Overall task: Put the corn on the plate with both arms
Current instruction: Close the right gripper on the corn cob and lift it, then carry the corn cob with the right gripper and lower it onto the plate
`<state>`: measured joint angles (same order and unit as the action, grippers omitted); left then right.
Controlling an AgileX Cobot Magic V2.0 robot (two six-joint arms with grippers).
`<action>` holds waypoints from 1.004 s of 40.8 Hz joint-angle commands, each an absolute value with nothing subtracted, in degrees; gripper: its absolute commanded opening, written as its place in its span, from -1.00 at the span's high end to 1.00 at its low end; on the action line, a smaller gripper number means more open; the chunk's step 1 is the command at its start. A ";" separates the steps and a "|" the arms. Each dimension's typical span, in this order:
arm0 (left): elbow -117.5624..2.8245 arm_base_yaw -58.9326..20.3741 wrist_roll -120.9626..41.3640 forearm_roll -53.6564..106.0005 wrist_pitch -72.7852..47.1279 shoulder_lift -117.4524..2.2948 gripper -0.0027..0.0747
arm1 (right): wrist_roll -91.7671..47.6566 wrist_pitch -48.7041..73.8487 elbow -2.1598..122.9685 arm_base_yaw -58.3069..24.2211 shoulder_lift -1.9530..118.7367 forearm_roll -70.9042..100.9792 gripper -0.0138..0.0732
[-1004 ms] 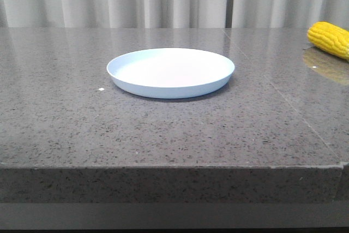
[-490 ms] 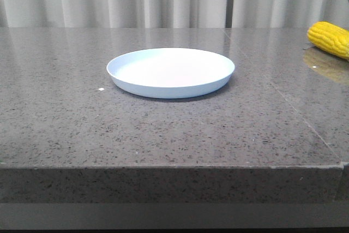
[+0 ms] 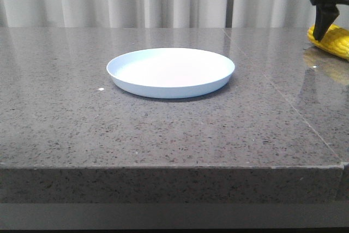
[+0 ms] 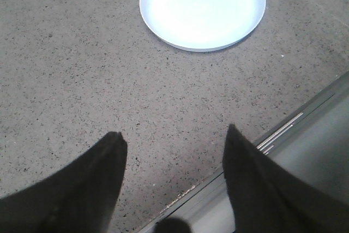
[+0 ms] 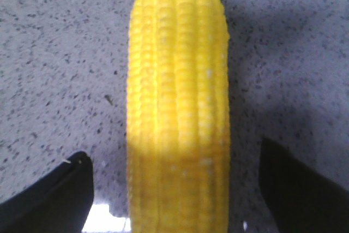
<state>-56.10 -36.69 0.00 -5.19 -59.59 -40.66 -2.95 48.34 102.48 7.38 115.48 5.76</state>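
Since half a second ago, your right gripper [image 3: 326, 19] has dropped into the front view at the far right edge, its dark tip now at the far end of the corn [image 3: 335, 41]; before, that corner showed only the cob. From the front, you see the plate [image 3: 170, 72] sitting bare near the middle of the table [image 3: 163, 135], with the corn well apart from it at about two o'clock.

On your left wrist view, the left gripper [image 4: 174, 151] hangs with its fingers spread apart over speckled stone near the table's edge, the plate [image 4: 203, 8] ahead of it.

On your right wrist view, the right gripper [image 5: 174, 189] has its fingers wide apart, one on each side of the corn [image 5: 177, 113], neither touching it.
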 commanded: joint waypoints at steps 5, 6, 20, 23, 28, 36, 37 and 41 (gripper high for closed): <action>-57.59 -37.11 0.00 -5.41 -55.85 -40.62 -0.06 | -4.64 46.40 106.98 7.83 114.87 6.28 -0.59; -57.59 -37.11 0.00 -5.41 -55.85 -40.62 -0.06 | -4.64 46.40 106.98 7.83 114.87 6.28 -0.46; -57.59 -37.11 0.00 -5.41 -55.85 -40.62 -0.06 | -4.64 49.38 107.05 7.01 112.11 6.98 0.10; -57.59 -37.11 0.00 -5.41 -55.85 -40.62 -0.06 | -4.64 49.73 107.05 5.70 109.94 7.55 0.10; -57.59 -37.11 0.00 -5.41 -55.85 -40.62 -0.06 | -4.68 50.65 107.05 1.92 106.05 8.82 0.10; -57.59 -37.11 0.00 -5.41 -55.85 -40.62 -0.06 | -5.32 52.19 106.75 -6.95 100.44 8.88 0.10; -57.59 -37.11 0.00 -5.41 -55.85 -40.62 -0.06 | -5.32 52.42 106.67 -8.45 100.05 8.88 0.10; -57.59 -37.11 0.00 -5.41 -55.85 -40.62 -0.06 | -5.32 53.28 106.51 -13.32 99.01 8.88 0.10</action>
<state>-56.10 -36.69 0.00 -5.19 -59.59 -40.66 -4.48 54.81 105.04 -10.04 103.04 8.13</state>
